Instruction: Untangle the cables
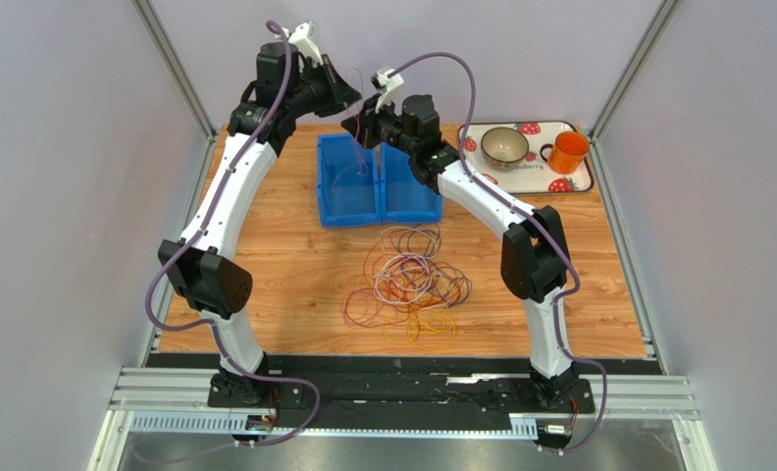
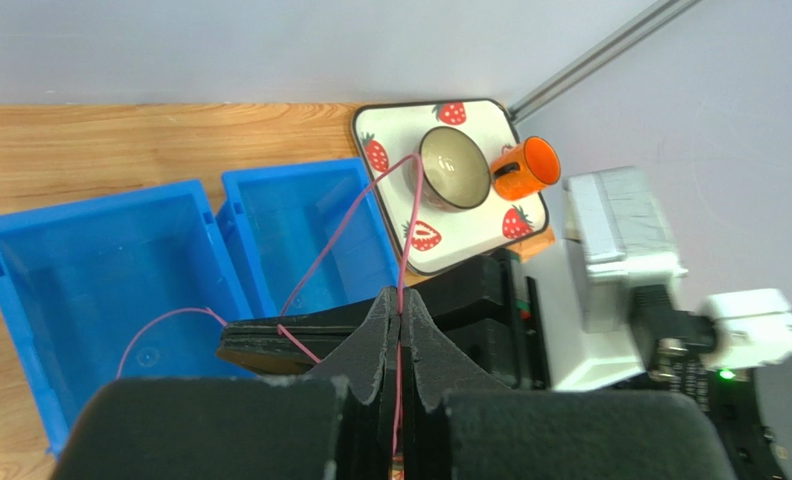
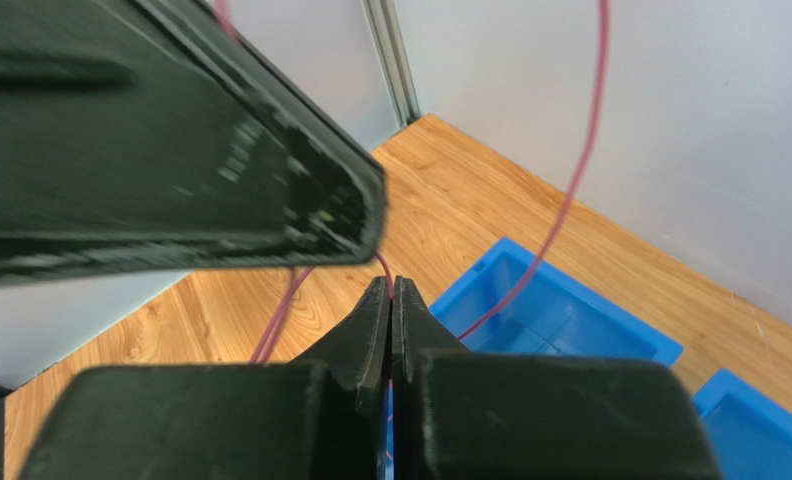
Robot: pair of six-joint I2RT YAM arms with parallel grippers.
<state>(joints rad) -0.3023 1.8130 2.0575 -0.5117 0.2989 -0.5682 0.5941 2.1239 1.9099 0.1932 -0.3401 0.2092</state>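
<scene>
Left tool (image 2: 400, 302) and right tool (image 3: 391, 287) each pinch, fully closed, one thin pinkish-red cable (image 2: 402, 270).

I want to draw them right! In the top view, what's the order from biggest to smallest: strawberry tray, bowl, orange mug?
1. strawberry tray
2. bowl
3. orange mug, only slightly smaller than the bowl

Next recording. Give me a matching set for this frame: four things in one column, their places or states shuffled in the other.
1 orange mug
2 blue bins
3 pink cable
4 tangled cables

A loose heap on the table
B on the strawberry tray
C pinched by left gripper and right gripper
D side by side, beyond the heap

Pairs: 1-B, 2-D, 3-C, 4-A
</scene>
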